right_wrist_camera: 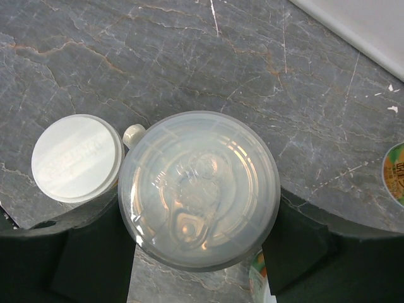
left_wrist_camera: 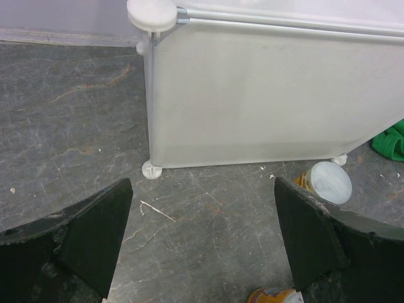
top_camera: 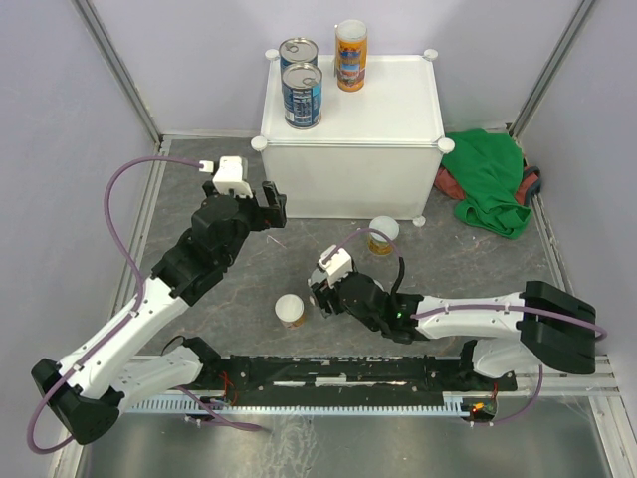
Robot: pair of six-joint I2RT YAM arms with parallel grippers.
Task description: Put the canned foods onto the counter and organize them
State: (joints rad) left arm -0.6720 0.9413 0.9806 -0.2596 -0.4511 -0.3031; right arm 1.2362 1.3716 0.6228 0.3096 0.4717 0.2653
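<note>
The white counter (top_camera: 398, 105) stands at the back with two dark blue cans (top_camera: 302, 95) (top_camera: 299, 50) and a tall yellow-orange can (top_camera: 351, 55) on top. Two pale-lidded cans stand on the floor, one near the counter's foot (top_camera: 382, 235), one at the middle front (top_camera: 291, 310). My right gripper (top_camera: 321, 296) is low beside the front one. In the right wrist view it (right_wrist_camera: 197, 252) is shut on a can with a translucent lid (right_wrist_camera: 199, 189). My left gripper (top_camera: 269, 204) (left_wrist_camera: 202, 214) is open and empty, facing the counter's front wall (left_wrist_camera: 271, 95).
A green cloth (top_camera: 488, 179) lies right of the counter. In the left wrist view, a pale-lidded can (left_wrist_camera: 328, 182) sits by the right finger and another shows at the bottom edge (left_wrist_camera: 274, 295). The right wrist view shows the white-lidded can (right_wrist_camera: 77, 158) left of the held can.
</note>
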